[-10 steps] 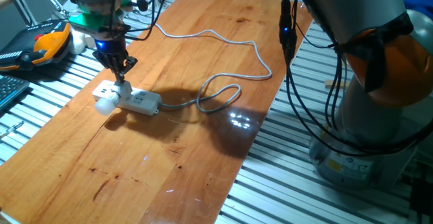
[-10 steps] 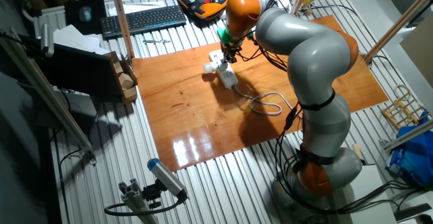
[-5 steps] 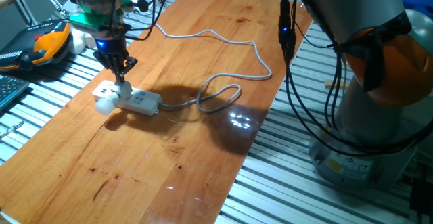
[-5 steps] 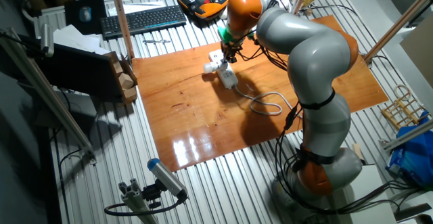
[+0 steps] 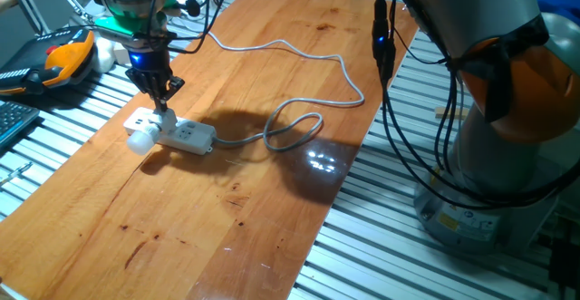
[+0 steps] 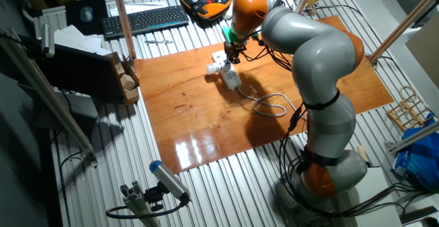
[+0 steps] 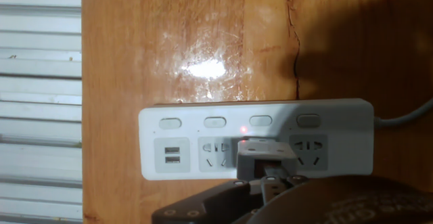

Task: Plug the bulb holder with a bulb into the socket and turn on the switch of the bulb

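The socket (image 5: 192,136) is a long white power strip lying on the wooden table's left part, with a grey cable trailing right. The bulb holder (image 5: 150,133) sits plugged into the strip's middle, its round white bulb (image 5: 138,142) sticking out sideways. In the hand view the boxy holder (image 7: 265,153) stands in an outlet of the socket (image 7: 196,126), and a small red light glows at its top edge. My gripper (image 5: 166,107) points straight down onto the holder, fingers together. The other fixed view shows the gripper (image 6: 232,58) over the socket (image 6: 232,80) too.
The grey cable (image 5: 294,128) loops across the middle of the wooden table (image 5: 227,218) and runs off toward the back. An orange and black teach pendant (image 5: 63,60) and a keyboard (image 6: 145,20) lie off the table beyond the strip. Metal slats surround the board.
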Available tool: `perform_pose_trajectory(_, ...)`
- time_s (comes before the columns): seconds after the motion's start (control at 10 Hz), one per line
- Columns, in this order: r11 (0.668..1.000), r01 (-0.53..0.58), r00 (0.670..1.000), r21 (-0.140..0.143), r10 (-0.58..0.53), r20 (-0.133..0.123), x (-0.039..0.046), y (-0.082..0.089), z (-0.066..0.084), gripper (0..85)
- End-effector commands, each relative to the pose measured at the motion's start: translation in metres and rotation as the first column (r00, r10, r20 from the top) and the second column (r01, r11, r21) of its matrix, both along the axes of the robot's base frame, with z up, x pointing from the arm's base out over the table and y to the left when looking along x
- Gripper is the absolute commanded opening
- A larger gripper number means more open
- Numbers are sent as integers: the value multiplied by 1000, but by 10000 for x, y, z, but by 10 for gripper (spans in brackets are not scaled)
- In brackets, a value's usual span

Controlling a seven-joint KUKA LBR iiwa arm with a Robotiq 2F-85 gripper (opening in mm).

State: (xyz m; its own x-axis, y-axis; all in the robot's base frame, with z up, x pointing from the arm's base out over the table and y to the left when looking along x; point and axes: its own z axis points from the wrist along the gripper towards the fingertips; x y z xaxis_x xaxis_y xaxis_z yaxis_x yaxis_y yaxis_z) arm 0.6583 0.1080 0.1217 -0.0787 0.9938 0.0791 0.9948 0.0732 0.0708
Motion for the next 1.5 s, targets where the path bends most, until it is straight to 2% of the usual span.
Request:
perform_pose_trajectory(0.0, 1000, 2, 1000, 2, -2, 0, -4, 1, -6, 0)
perform_pose_trajectory(1.4, 1000, 5, 1000, 10, -5, -14, -63, -8, -67, 0)
